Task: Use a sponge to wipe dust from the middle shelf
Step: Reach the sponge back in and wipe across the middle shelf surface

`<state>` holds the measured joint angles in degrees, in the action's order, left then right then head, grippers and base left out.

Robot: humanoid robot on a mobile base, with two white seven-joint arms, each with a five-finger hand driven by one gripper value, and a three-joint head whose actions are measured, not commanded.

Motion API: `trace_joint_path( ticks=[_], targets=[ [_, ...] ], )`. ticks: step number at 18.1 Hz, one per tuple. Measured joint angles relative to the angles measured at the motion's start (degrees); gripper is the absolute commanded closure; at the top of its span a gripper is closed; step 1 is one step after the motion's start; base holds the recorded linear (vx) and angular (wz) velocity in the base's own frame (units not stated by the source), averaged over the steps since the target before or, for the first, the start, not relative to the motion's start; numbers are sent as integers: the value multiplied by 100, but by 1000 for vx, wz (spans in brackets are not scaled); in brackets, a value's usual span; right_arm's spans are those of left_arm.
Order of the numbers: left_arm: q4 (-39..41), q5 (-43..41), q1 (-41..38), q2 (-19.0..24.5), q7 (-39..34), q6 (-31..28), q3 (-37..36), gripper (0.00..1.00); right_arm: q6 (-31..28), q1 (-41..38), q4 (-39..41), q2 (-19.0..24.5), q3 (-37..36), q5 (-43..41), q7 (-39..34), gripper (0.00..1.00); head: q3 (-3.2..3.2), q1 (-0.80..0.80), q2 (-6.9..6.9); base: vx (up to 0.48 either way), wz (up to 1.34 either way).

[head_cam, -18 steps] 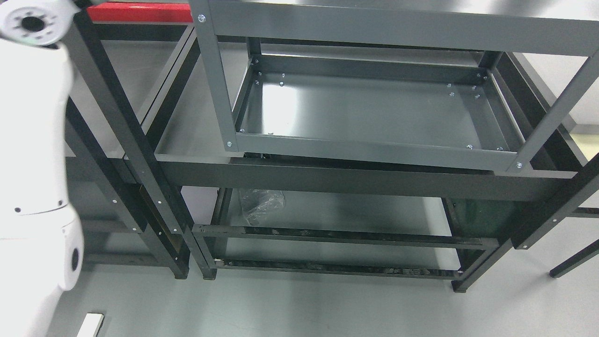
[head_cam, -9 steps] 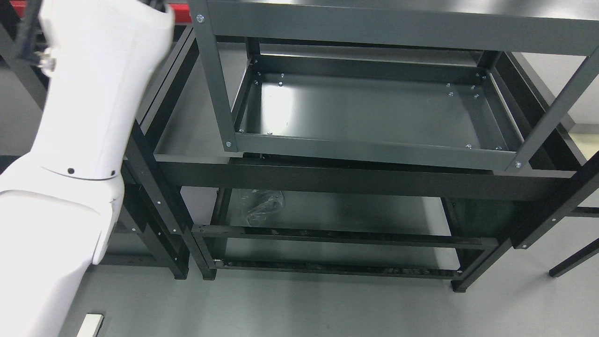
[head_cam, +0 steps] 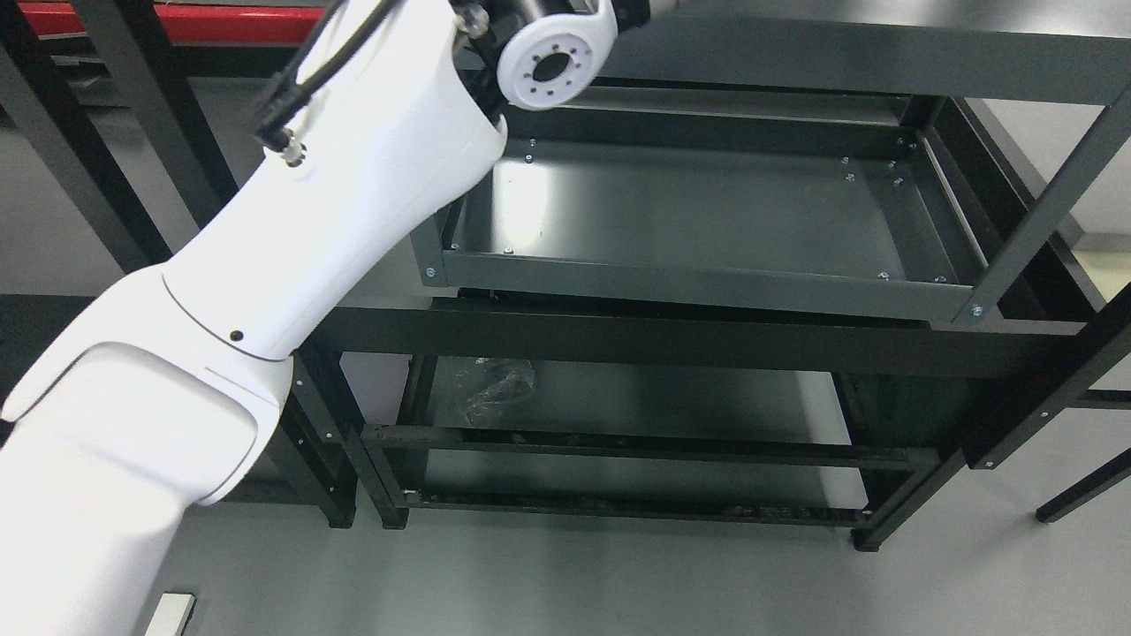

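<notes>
While the white left arm (head_cam: 292, 265) fills the left of the head view, rising from the lower left corner toward the top edge, its hand is cut off above the frame past the round wrist joint (head_cam: 554, 64), so I cannot tell whether the fingers are spread, curled or clamped on anything. No sponge shows anywhere in view, so whether one is being carried cannot be read. Below and to the right of that wrist lies the middle shelf (head_cam: 707, 212), a dark grey metal tray with a raised rim, bare, with a bright glare patch near its left end. Lower still, a crumpled clear plastic bag (head_cam: 490, 387) sits on the bottom shelf (head_cam: 671, 406). Judging by this, wiping has not started: nothing touches the shelf, and the whole pass remains.
</notes>
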<state>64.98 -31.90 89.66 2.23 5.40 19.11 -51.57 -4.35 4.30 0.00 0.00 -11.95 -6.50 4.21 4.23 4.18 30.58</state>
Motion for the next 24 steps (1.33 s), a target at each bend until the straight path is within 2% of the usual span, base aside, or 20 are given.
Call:
trace_joint_path(
  ticks=[5, 11, 16, 21, 24],
  targets=[
    [-265, -175, 12, -84, 0, 15, -593, 100, 0, 0, 0, 0, 0, 0, 0, 0, 0, 0, 0, 0, 0],
    [-505, -728, -135, -141, 201, 580, -527, 100, 0, 0, 0, 0, 0, 0, 0, 0, 0, 0, 0, 0, 0],
    [-392, -1030, -398, 20, 680, 1220, -51, 100, 0, 0, 0, 0, 0, 0, 3, 0, 0, 0, 0, 0, 0],
    [27, -1151, -924, 602, 1362, 2147, 817, 100, 0, 1, 0, 0, 0, 0, 4, 0, 0, 0, 0, 0, 0],
    [285, -1169, -1354, 970, 1823, 2447, 1581, 100, 0, 0, 0, 0, 0, 0, 4, 0, 0, 0, 0, 0, 0]
  ],
)
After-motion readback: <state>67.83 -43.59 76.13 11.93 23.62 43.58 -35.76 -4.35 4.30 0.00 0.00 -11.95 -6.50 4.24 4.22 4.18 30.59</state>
